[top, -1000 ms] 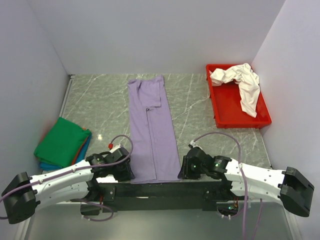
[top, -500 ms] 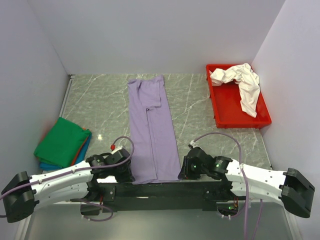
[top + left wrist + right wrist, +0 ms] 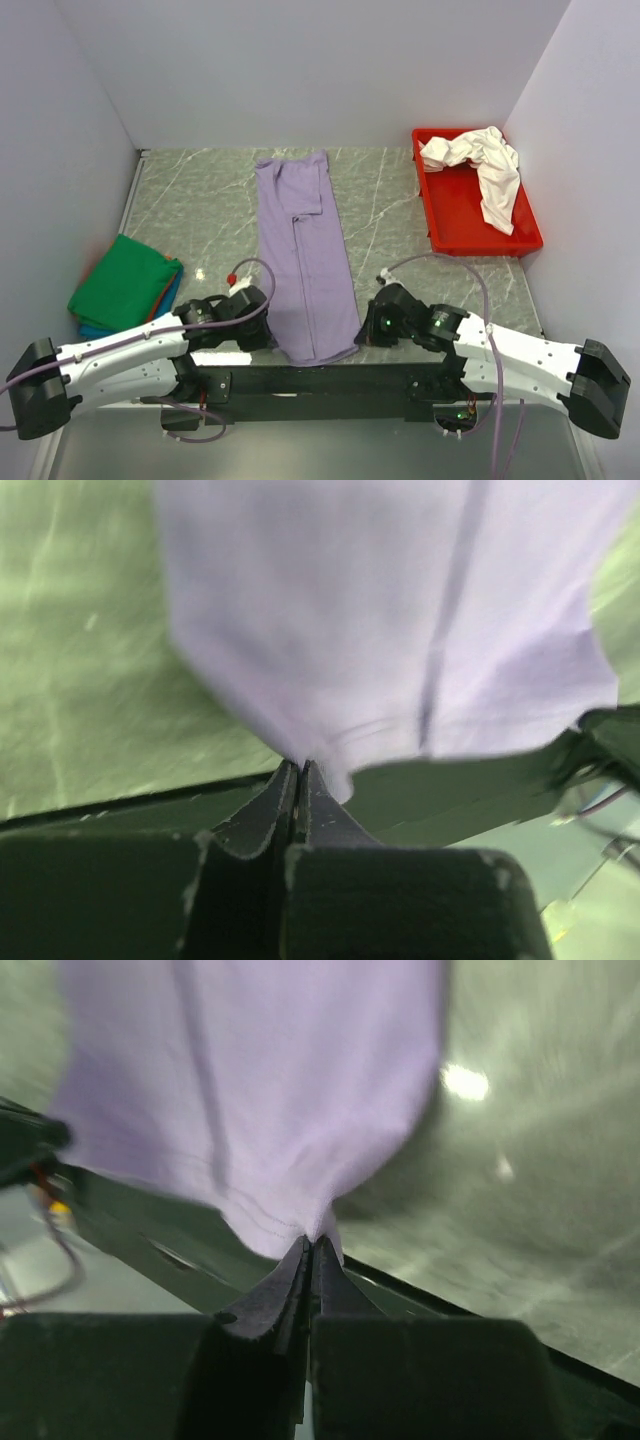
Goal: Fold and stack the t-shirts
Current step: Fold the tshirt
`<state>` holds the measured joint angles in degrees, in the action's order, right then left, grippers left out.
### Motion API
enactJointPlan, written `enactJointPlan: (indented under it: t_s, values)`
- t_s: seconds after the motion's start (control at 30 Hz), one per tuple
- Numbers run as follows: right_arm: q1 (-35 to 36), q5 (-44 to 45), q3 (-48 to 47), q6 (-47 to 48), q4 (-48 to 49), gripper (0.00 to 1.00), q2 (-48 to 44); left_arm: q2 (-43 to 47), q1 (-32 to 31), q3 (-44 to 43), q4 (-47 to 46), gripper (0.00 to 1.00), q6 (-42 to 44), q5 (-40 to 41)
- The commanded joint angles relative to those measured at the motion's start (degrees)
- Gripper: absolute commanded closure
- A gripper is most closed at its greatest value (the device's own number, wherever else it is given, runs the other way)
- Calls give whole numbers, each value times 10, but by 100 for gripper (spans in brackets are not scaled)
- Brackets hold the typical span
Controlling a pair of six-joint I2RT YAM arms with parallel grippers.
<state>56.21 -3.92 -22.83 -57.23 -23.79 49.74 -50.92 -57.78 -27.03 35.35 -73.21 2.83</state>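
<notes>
**Q:** How are the two arms set at the near edge of the counter (image 3: 200,200)?

**A:** Both are reached inward to the near hem of the lavender shirt (image 3: 305,250). The left end effector (image 3: 298,770) is seen closed flat, with the hem's left corner pinched between its fingers. The right end effector (image 3: 310,1245) is likewise closed, and the hem's right corner is gathered into its tips. In the top view the hem is seen bowed between the two pinched corners.

**Q:** How is the held shirt laid out?

**A:** It is folded into a long narrow strip along the middle of the counter, running from the end effectors away toward the back wall. A lengthwise fold line is visible on it, and its far end lies flat near the counter's far edge.

**Q:** Where are the other shirts placed?

**A:** At the left edge, a little beyond the left arm, a folded green shirt (image 3: 122,285) is stacked on a blue shirt (image 3: 95,330), of which only the edge shows. At the far right, a crumpled white shirt (image 3: 490,170) lies in the red tray (image 3: 480,245), partly draped along its right side.
</notes>
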Motion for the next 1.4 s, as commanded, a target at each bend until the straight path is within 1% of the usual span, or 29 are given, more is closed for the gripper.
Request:
enactJointPlan:
  t_s: [0.0,0.03,0.07,0.1,0.13,0.17,0.2,0.23,0.27,0.33,0.4,0.43,0.47,0.53,0.6,0.67,0.77,0.83,0.93,1.07,1.37]
  values:
    - [-39,55,-91,44,11,100,29,-34,34,-71,-15,100,45,60]
    - [-50,54,-106,67,16,100,42,-43,48,-79,-20,100,50,62]
    - [-62,48,-135,76,32,100,70,-59,82,-91,-27,100,55,54]
    - [-72,47,-150,84,40,100,86,-67,99,-94,-39,100,61,48]
    - [-91,45,-186,104,45,100,106,-76,115,-100,-56,100,65,46]
    - [-101,41,-206,113,52,100,147,-97,132,-107,-66,100,68,43]
    - [-107,43,-226,121,55,100,170,-110,160,-126,-73,100,73,42]
    - [-123,45,-265,138,55,100,191,-137,172,-139,-78,100,76,51]
    - [-131,48,-284,144,56,100,234,-150,180,-166,-82,100,79,57]
    - [-152,44,-335,159,57,100,275,-188,206,-194,-87,100,84,74]
    - [-182,41,-362,169,71,100,329,-213,232,-231,-95,100,84,82]
    - [-191,43,-396,171,70,100,348,-239,241,-243,-99,100,83,88]
    - [-207,44,-417,174,61,100,387,-252,249,-254,-106,99,83,90]
    - [-219,41,-466,184,62,100,423,-293,274,-285,-114,100,80,90]
    - [-238,41,-495,189,63,100,470,-323,297,-317,-119,100,80,89]
    - [-249,26,-539,191,55,100,514,-370,310,-348,-123,100,84,88]
    - [-275,11,-582,198,52,100,555,-432,343,-388,-132,99,100,71]
    - [-290,1,-603,203,58,100,570,-468,353,-406,-136,99,113,62]
    - [-305,-13,-630,210,59,100,594,-493,364,-432,-139,99,121,60]
    - [-315,-28,-656,219,48,100,621,-508,377,-457,-130,100,124,54]
    - [-325,-41,-664,224,54,100,644,-515,398,-459,-154,99,142,26]
